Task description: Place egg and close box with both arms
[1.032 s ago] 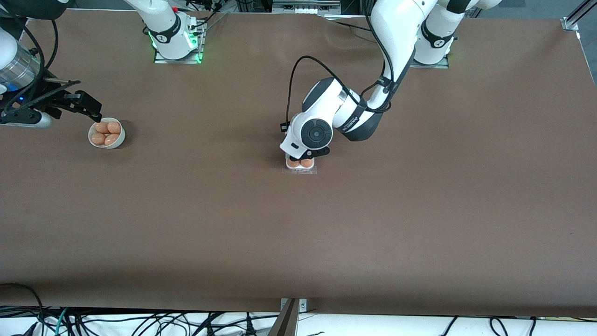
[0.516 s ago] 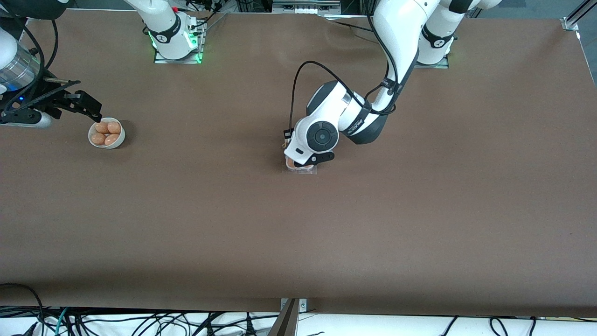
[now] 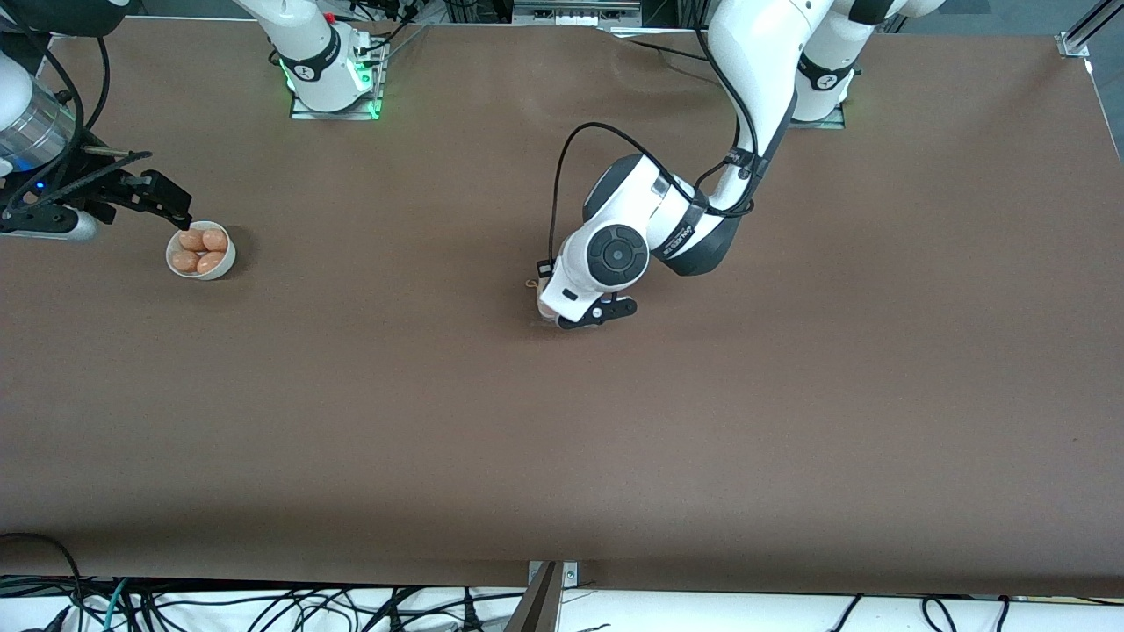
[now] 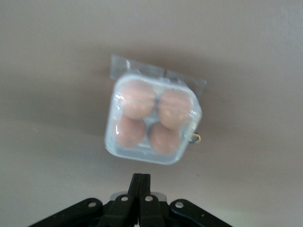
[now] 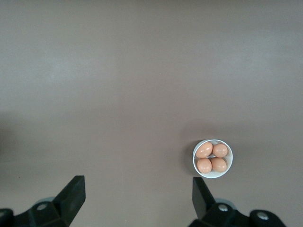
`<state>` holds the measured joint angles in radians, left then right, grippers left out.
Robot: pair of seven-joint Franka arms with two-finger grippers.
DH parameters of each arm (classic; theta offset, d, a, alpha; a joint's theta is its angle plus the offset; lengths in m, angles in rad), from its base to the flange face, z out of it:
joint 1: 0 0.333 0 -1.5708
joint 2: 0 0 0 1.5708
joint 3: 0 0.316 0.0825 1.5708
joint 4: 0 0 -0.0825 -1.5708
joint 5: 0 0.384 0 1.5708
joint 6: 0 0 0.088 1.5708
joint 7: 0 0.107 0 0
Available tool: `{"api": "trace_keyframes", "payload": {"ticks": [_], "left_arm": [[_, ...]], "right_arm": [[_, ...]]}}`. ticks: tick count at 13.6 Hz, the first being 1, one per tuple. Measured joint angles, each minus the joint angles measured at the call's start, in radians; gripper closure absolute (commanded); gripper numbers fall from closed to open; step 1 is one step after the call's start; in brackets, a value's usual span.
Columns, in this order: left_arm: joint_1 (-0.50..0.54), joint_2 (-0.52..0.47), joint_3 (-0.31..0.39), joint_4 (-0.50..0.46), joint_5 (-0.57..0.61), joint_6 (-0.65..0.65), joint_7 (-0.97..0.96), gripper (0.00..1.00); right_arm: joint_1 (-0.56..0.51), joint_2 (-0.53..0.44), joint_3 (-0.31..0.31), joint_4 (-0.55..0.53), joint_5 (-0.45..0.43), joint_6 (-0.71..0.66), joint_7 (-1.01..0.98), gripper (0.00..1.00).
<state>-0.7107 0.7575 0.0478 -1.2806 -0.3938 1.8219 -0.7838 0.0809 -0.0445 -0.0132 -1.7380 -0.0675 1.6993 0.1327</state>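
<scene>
In the front view the left gripper (image 3: 590,318) sat low at the centre of the frame, fingers pressed together and holding nothing, right over the box (image 3: 546,309), of which only a sliver peeked out from under the wrist; over at the upper left edge the right gripper (image 3: 180,217) waited with fingers spread wide, hanging just by the white bowl (image 3: 201,254) of spare eggs. In the left wrist view the box (image 4: 152,121) filled the middle of the frame: a rounded square of thin clear plastic, glossy, lid down over four smooth tan eggs (image 4: 136,98), one per cell, with a flat flange along its upper edge and the closed black fingertips (image 4: 141,183) just below it. That shell looked light and slippery, likely to skid or flex, and the eggs would crack under force, so a gentle press on the lid's rim seemed the place to touch. In the right wrist view the round glazed bowl (image 5: 213,174) sat lower right on matte brown table (image 5: 118,94), four eggs inside, just above the tip of the right-hand black finger
</scene>
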Motion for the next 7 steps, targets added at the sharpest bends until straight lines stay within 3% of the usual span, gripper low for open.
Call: {"api": "trace_keyframes", "payload": {"ticks": [2,5,7], "left_arm": [[0.003,-0.002,0.019,0.030,0.056,-0.039,0.000,0.74],[0.049,-0.017,0.071,0.144,0.124,-0.153,0.062,0.37],[0.121,-0.057,0.088,0.208,0.149,-0.236,0.188,0.24]], "right_arm": [[0.000,0.000,0.000,0.000,0.000,0.000,0.000,0.00],[0.001,0.000,0.001,0.000,0.000,0.000,0.000,0.00],[0.001,0.000,0.001,0.000,0.000,0.000,0.000,0.00]]}}
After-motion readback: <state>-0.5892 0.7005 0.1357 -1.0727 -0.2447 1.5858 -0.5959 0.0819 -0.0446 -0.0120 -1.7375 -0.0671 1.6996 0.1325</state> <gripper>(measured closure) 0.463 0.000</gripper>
